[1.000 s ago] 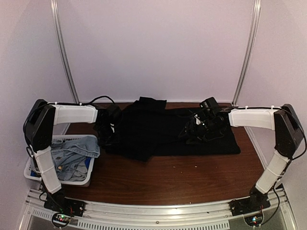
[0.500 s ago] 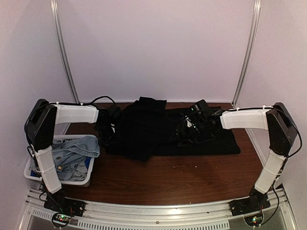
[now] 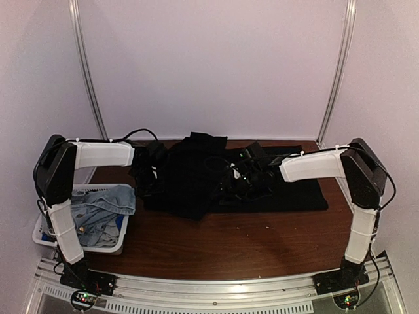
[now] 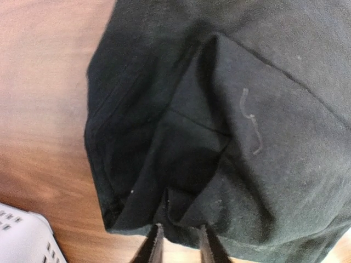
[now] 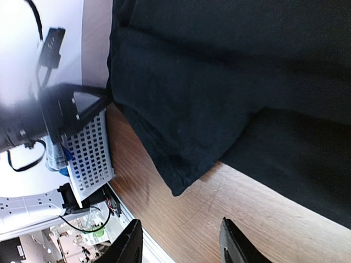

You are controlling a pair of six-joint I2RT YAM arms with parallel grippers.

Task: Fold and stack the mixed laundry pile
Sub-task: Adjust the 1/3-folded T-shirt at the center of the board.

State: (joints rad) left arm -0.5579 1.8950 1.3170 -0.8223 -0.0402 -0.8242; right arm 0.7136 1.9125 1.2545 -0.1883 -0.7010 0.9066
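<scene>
Basket (image 3: 46, 237), white slatted plastic, at near-left of table (image 3: 229, 242), beside left arm. Holds light-blue denim piece (image 3: 98, 204) heaped on top and slightly over the rim, plus bright-blue item (image 3: 119, 226) lower on the right side. Nothing else identifiable inside. Black shirt (image 3: 196, 180) outside the basket, spread across back-middle of table, mostly flat, with folded layers bunched at its left end. Left gripper (image 4: 181, 247) at that left end, between basket and shirt. Fingers (image 4: 155, 249) close together with a narrow gap, folded hem right at the tips. Cannot tell whether pinching the cloth or just touching it. Right gripper (image 5: 181, 241) over middle of shirt in top view. Wrist view: fingers spread, bare wood between them, nothing held. Shirt's near edge and a folded corner just beyond the tips, not touching. Basket corner visible in both wrist views, apart from shirt.
</scene>
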